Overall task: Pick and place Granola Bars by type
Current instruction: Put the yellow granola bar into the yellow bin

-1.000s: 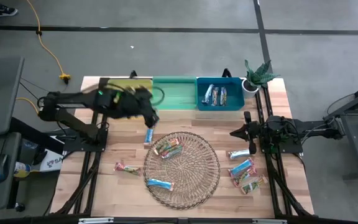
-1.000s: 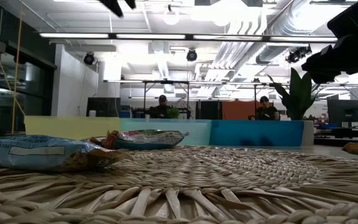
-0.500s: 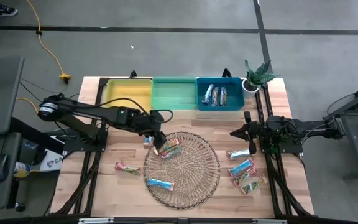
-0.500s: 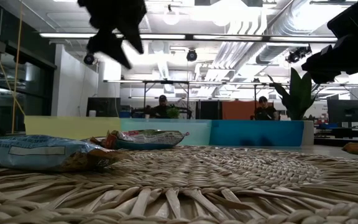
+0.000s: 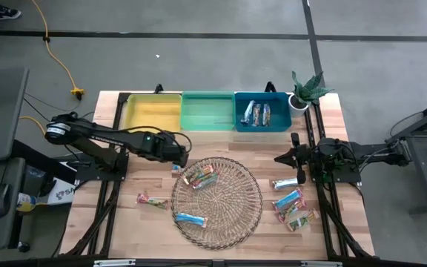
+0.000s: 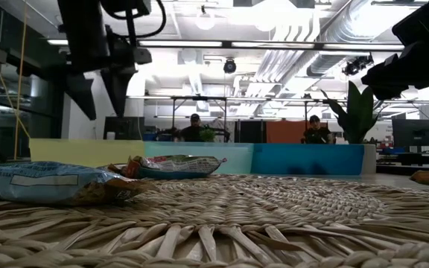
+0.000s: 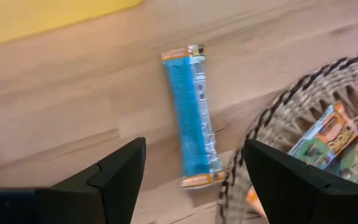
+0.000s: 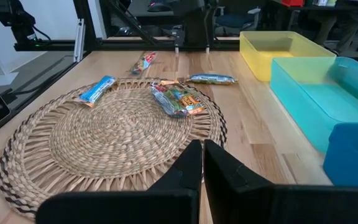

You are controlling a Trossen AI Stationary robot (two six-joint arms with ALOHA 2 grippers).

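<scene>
A: Start near. What's on the counter (image 5: 124,222)?

B: Light wood planks. At the near side sits a round wicker tray (image 5: 232,215) with a blue bar (image 5: 190,219) at its near rim and a heap of multicoloured bars (image 5: 200,177) farther in. A pink bar (image 5: 152,199) lies on the wood to its left, and several bars (image 5: 291,204) lie to its right.

A: And the grippers?

B: The left gripper (image 5: 178,156) hangs above a bright blue bar (image 7: 192,116) just outside the tray's far-left rim, fingers spread wide, holding nothing. The right gripper (image 5: 280,157) waits at the right side, fingers pressed together, empty.

A: Does one view add anything?

B: The left wrist view shows that blue bar lying flat between the fingers (image 7: 120,174), apart from them. The low view shows the room: ceiling pipes, strip lights, two seated people.

A: Containers at the far edge?

B: A yellow bin (image 5: 153,115), a green bin (image 5: 207,113), and a blue bin (image 5: 282,122) holding silvery-blue bars (image 5: 257,113). A potted plant (image 5: 305,87) stands beside it.
</scene>
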